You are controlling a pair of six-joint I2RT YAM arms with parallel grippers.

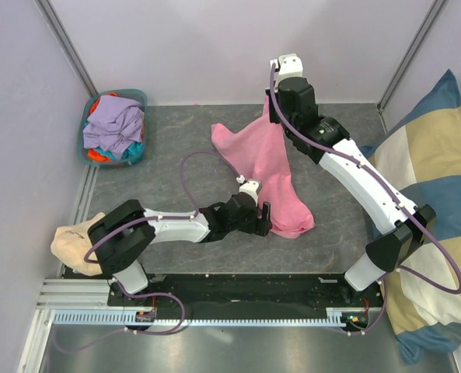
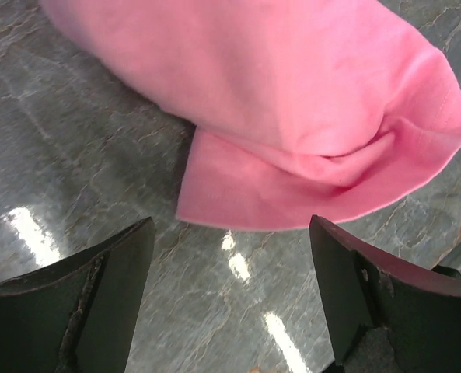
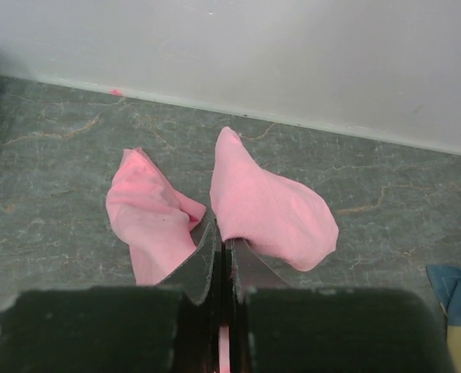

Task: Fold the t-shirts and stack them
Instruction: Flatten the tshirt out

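on the grey counter (image 1: 176, 140) we judge this the spreading-out step: our right gripper (image 3: 222, 237) is pinched shut on the pink tee (image 1: 273, 171), holding one end up at the far side while the rest trails toward us. our left gripper (image 2: 232, 229) hangs open just beside the near hem, which it must next grasp to pull the tee flat.

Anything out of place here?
A cream cloth lies crumpled at the near-left corner, partly hidden by the left arm, away from the basket. The pink tee hangs twisted from the right pincer.
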